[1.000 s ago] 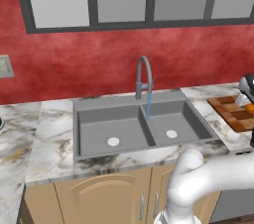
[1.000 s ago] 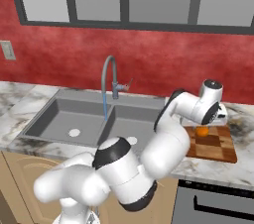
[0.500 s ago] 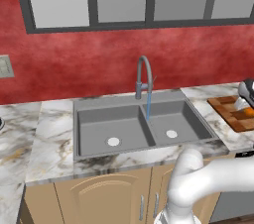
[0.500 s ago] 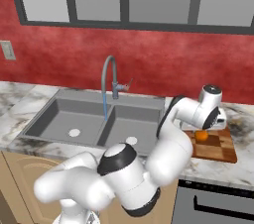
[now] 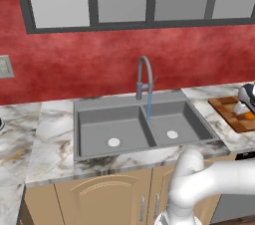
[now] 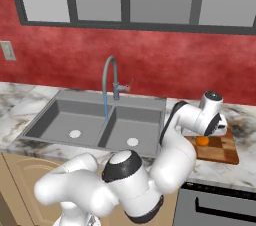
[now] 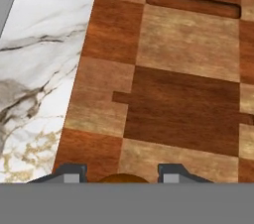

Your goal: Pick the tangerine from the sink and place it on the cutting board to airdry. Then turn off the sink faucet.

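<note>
Left base view: the small round bright-orange tangerine [image 5: 248, 116] sits on the checkered wooden cutting board [image 5: 229, 112], at three o'clock from the grey gooseneck sink faucet [image 5: 144, 78], which runs water.

Right base view: the two-finger gripper [image 6: 206, 137] hangs directly over the fruit.

Hand view: the fingertips [image 7: 70, 172] flank the tangerine's top; contact is cut off, so its grip is unclear.

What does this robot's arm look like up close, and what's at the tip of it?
The arm is glossy white, built of rounded tubular segments with dark, nearly black joints. Its end effector ends in two small dark grey finger tips. No cables are visible.
</note>
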Motion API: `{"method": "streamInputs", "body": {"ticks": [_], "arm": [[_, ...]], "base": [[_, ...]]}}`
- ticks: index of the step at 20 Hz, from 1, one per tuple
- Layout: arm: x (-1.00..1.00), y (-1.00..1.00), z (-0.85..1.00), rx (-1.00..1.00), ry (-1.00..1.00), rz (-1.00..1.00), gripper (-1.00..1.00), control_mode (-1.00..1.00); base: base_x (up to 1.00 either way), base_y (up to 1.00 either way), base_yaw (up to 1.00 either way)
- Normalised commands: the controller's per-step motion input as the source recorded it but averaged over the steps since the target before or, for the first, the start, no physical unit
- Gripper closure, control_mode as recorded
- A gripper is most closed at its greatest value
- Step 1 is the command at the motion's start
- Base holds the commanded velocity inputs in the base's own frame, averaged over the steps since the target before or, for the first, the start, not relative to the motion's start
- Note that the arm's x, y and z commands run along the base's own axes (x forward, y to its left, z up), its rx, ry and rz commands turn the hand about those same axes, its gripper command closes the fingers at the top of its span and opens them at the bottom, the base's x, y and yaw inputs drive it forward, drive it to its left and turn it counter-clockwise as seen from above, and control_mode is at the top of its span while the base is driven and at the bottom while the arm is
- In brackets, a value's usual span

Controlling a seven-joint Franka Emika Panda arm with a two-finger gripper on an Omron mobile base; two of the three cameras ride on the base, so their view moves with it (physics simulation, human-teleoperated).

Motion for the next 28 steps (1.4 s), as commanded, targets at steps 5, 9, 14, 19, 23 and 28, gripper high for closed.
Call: {"method": "streamInputs", "body": {"ticks": [5,9,14,19,23,28], "arm": [[0.0,0.0,-0.24,0.0,0.0,0.0,1.0,-1.0],[0.01,0.0,-0.22,0.0,0.0,0.0,1.0,-1.0],[0.01,0.0,-0.17,0.0,0.0,0.0,1.0,-1.0],[0.05,0.0,-0.12,0.01,0.0,0.0,1.0,-1.0],[0.09,-0.01,-0.09,0.01,0.0,0.0,1.0,-1.0],[0.12,-0.03,-0.08,0.01,0.0,0.0,1.0,-1.0]], "base": [[0.0,0.0,0.0],[0.0,0.0,0.0],[0.0,0.0,0.0],[0.0,0.0,0.0],[0.0,0.0,0.0],[0.0,0.0,0.0]]}}
